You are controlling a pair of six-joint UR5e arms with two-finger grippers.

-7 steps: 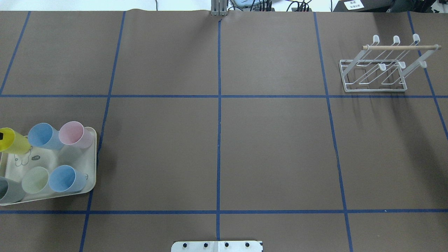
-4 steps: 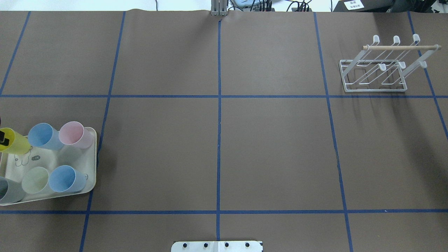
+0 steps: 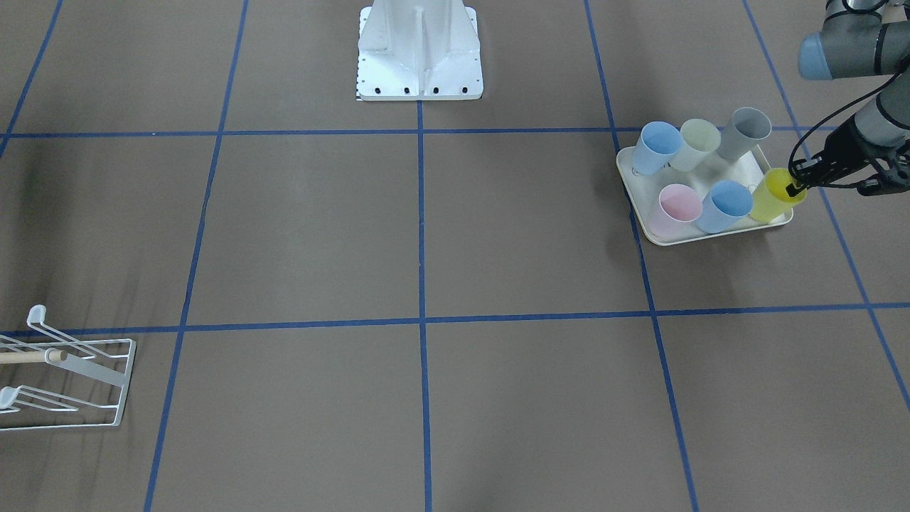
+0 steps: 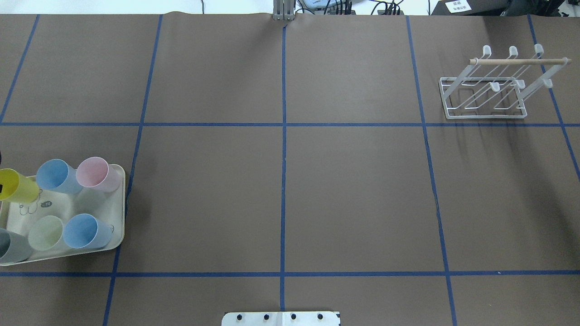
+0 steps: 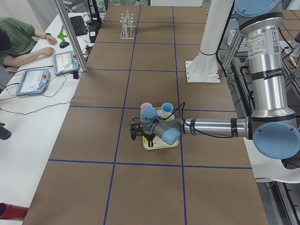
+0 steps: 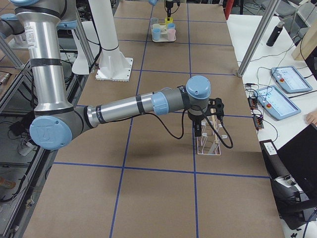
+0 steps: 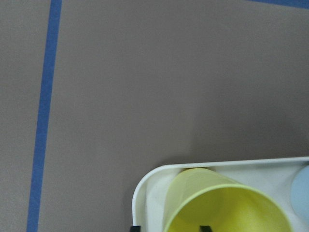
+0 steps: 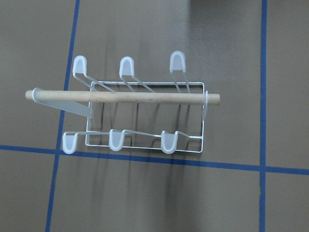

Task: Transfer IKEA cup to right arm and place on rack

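The left gripper [image 3: 798,186] has its two fingers [image 7: 135,228] parted astride the rim of the yellow IKEA cup [image 7: 227,208]. In the left wrist view one dark tip sits outside the cup's wall, toward 9 o'clock and apart from it. The other tip sits inside the mouth, so the wall runs between them unpinched. The cup stands upright as far as the views tell, long axis vertical and mouth up. It is in a corner of the cream tray [image 4: 118,228], at the tray's 10 o'clock in the overhead view, with a blue cup [image 4: 56,176] just beside it at 3 o'clock. The rack [image 8: 140,116] lies well apart, toward the table's 2 o'clock, its wooden dowel [image 8: 123,96] running 9 to 3. The right gripper [image 6: 197,133] hangs above the rack, its fingers parted wide.
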